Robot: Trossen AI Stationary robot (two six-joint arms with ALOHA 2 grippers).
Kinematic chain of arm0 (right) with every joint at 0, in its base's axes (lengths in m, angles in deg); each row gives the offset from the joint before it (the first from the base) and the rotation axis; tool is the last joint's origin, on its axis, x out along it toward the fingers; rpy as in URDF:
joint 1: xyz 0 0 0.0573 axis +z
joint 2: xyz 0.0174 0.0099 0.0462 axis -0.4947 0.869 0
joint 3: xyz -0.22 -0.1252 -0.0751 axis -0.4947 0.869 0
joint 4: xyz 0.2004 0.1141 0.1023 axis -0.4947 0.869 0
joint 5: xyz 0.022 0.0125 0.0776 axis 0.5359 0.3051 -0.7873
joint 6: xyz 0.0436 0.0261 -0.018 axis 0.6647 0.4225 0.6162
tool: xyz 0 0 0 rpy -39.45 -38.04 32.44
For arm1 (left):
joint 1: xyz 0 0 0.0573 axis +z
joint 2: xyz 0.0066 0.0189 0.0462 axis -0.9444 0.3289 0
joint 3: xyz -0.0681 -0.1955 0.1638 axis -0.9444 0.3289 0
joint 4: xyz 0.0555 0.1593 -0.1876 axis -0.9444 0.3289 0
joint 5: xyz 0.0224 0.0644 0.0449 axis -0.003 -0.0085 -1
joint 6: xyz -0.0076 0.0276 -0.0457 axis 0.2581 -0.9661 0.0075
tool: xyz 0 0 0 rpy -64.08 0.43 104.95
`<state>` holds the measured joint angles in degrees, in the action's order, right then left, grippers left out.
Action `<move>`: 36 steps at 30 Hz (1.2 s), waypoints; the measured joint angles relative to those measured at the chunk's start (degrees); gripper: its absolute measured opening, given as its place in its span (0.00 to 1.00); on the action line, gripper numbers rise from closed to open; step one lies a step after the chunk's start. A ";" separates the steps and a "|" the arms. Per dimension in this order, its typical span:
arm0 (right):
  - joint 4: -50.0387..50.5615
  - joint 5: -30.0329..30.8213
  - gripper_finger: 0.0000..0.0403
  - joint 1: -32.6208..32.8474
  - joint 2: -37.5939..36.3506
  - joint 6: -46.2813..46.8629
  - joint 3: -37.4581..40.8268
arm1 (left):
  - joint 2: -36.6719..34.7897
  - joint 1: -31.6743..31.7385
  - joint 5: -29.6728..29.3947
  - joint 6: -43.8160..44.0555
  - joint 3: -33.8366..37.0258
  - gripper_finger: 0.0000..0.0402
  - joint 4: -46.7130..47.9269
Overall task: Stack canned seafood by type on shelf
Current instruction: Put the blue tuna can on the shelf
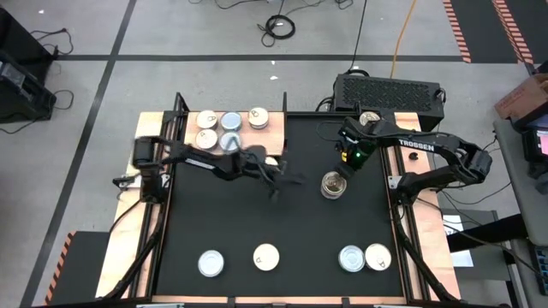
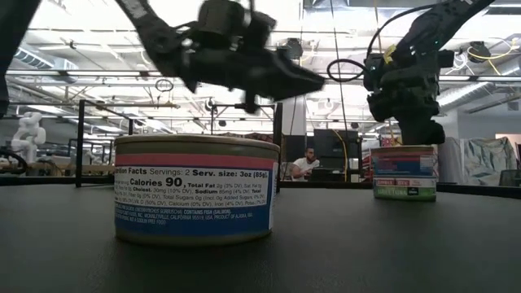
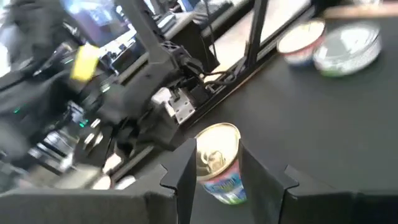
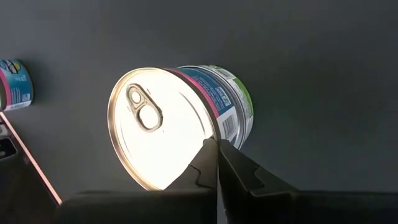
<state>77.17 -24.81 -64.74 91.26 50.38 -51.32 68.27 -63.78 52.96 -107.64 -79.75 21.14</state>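
While I look straight down from the high view, my right pincer (image 1: 342, 164) hangs just beyond the gold-topped tin (image 1: 332, 185) that stands stacked on another tin on the black mat (image 1: 300, 222), touching or nearly touching its far rim. My left pincer (image 1: 287, 180) reaches out over the middle of the mat, well short of that tin, so the right arm is plainly the nearer one. Five tins already sit on the shelf (image 1: 272, 133) at the far left corner, and four more wait along the near edge of the worktop.

From the low view, the right pincer (image 2: 419, 134) stands directly over the gold-topped tin (image 2: 404, 172), pointing down onto its top. A nearer tin (image 2: 193, 189) fills the foreground, with the left arm blurred above it.

Through the left wrist view, my left fingers (image 3: 186, 180) are parted with nothing between them; the gold-topped tin (image 3: 219, 163) shows beyond the gap, upright, not gripped.

Through the right wrist view, my right fingers (image 4: 214, 168) are clenched tip to tip, holding nothing, pressed at the rim of the gold-topped tin (image 4: 168, 134). The tin is round, so no long axis matters; I judge I must release the right pincer to straddle it before any lift toward the shelf
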 joint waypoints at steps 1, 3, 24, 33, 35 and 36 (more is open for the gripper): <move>0.03 0.06 0.00 -0.04 0.00 0.24 0.00 | 2.04 -0.69 -0.91 -2.31 -2.08 0.30 0.30; 0.05 0.29 0.00 -0.04 0.00 0.39 0.00 | 6.43 -1.80 -1.38 -6.16 -7.04 0.30 0.93; 0.11 0.70 0.00 -0.09 0.00 1.61 -0.01 | 25.67 -4.29 -14.01 -17.25 -34.34 0.30 25.79; -0.11 0.80 0.00 -0.10 -0.02 1.95 -0.02 | 25.67 -4.78 -16.42 -17.14 -34.34 0.26 25.98; -0.09 0.73 0.00 -0.09 -0.02 2.26 -0.02 | 25.65 -5.21 -17.56 -17.31 -34.34 0.21 25.96; -0.07 0.69 0.00 -0.09 -0.02 2.29 -0.02 | 25.64 -5.42 -18.26 -17.54 -34.34 0.18 25.93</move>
<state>77.10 -24.13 -64.83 91.24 52.67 -51.34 93.91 -69.19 34.71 -125.18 -114.09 47.07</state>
